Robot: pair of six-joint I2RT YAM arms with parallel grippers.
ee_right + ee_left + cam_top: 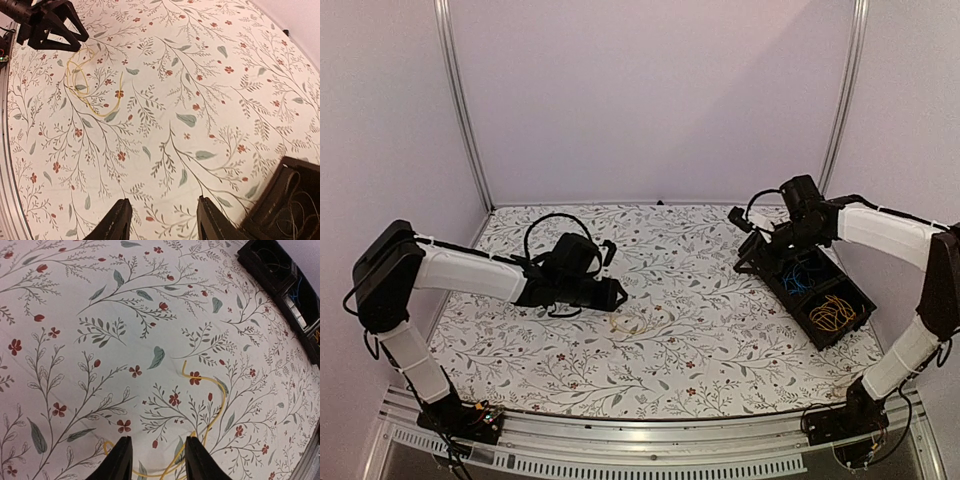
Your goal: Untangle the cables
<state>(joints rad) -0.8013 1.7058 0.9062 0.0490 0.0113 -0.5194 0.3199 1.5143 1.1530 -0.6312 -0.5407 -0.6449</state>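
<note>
A thin yellow cable (640,322) lies in loose loops on the floral table, just right of my left gripper (620,294). In the left wrist view the cable (216,402) curves between and beyond the open jaws of that gripper (156,452), which holds nothing. In the right wrist view the cable (92,85) lies far off beside the left gripper (50,25). My right gripper (162,212) is open and empty above bare table, next to the black box (855,292). The box holds blue cables (803,277) and yellow cables (833,314) in separate compartments.
The black box stands at the right of the table, also seen in the left wrist view (272,267) and the right wrist view (295,200). Pale walls and metal frame posts (465,110) surround the table. A metal rail (650,440) runs along the near edge.
</note>
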